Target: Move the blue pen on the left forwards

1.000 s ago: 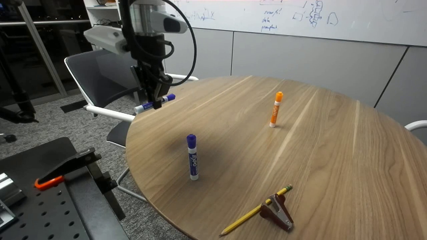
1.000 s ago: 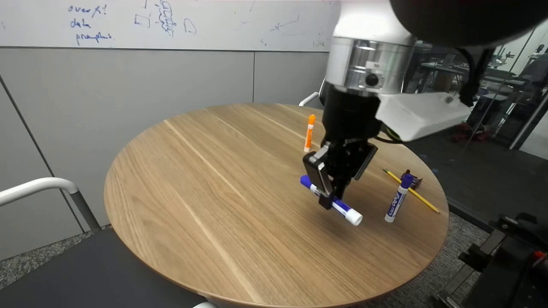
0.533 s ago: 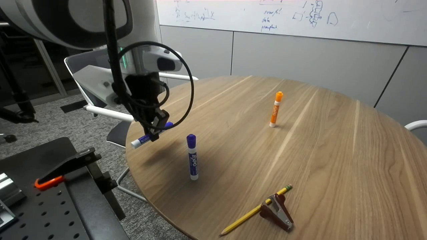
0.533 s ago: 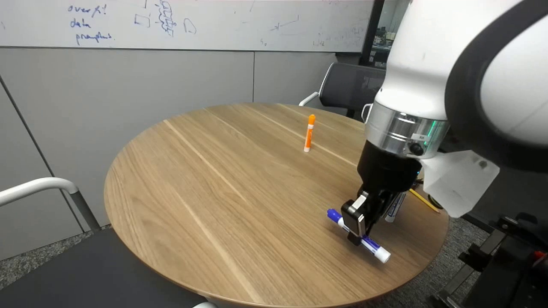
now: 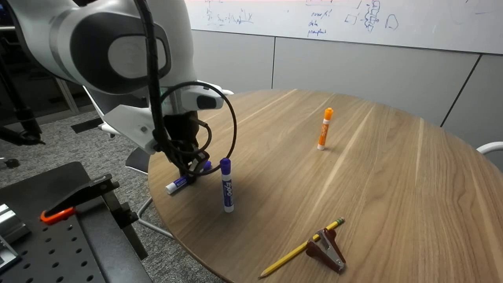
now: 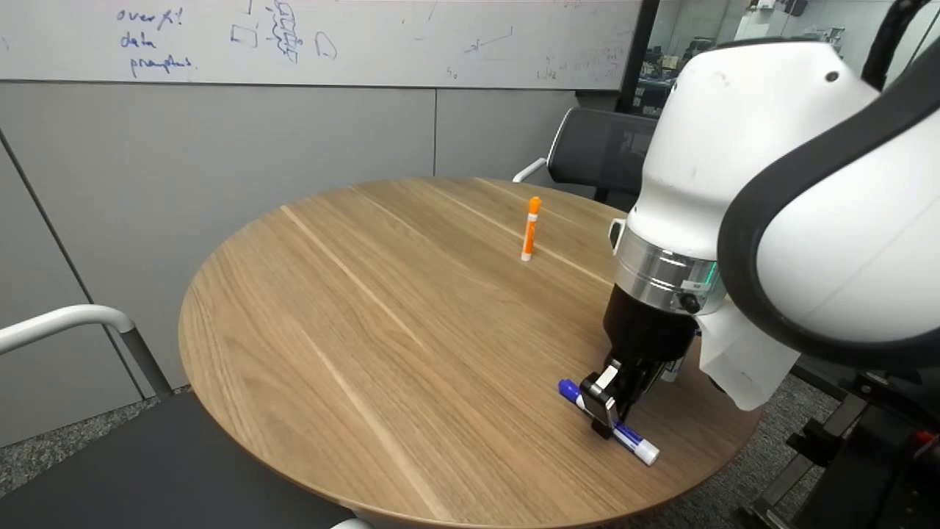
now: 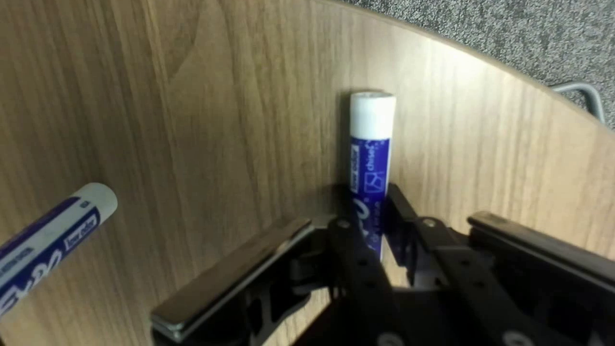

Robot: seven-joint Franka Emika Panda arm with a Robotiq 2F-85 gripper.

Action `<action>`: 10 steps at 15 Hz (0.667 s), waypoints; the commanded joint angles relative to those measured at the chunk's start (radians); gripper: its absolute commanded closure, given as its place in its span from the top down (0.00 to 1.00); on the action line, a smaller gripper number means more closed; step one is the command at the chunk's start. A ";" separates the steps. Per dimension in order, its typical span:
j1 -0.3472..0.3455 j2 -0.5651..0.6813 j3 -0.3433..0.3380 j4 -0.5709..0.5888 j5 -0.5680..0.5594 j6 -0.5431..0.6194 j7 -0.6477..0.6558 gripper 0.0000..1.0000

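Observation:
The blue pen [image 5: 178, 183] has a white barrel, blue marking and a bright blue cap. It lies level, low over the round wooden table [image 6: 330, 294], near the table's edge. It also shows in an exterior view [image 6: 636, 443] and the wrist view [image 7: 371, 149]. I cannot tell if it touches the wood. My gripper [image 6: 606, 420] points down with its fingers shut around the middle of the barrel, as the wrist view [image 7: 369, 206] shows. The cap end is hidden in the wrist view.
A similar marker with a darker purple cap [image 5: 227, 188] stands upright close beside my gripper; it shows in the wrist view [image 7: 48, 245]. An orange marker [image 5: 324, 129] stands farther off. A yellow pencil [image 5: 290, 255] lies under a brown-handled staple remover [image 5: 329, 251].
My gripper has come down toward the table with the pen in it, shifting toward the standing purple-capped marker. The other things have not moved.

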 commanded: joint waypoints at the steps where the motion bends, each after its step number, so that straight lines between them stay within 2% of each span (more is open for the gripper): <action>1: 0.050 0.014 -0.045 0.014 -0.034 0.003 0.028 0.45; 2: 0.053 -0.026 -0.042 -0.009 -0.028 -0.020 0.032 0.46; 4: 0.056 -0.113 -0.032 -0.043 -0.018 -0.132 0.042 0.59; 7: 0.036 -0.269 0.022 -0.062 0.007 -0.327 0.062 0.80; 9: 0.052 -0.368 0.022 -0.052 0.000 -0.472 0.149 0.95; 10: 0.021 -0.247 0.037 -0.017 -0.011 -0.365 0.093 0.78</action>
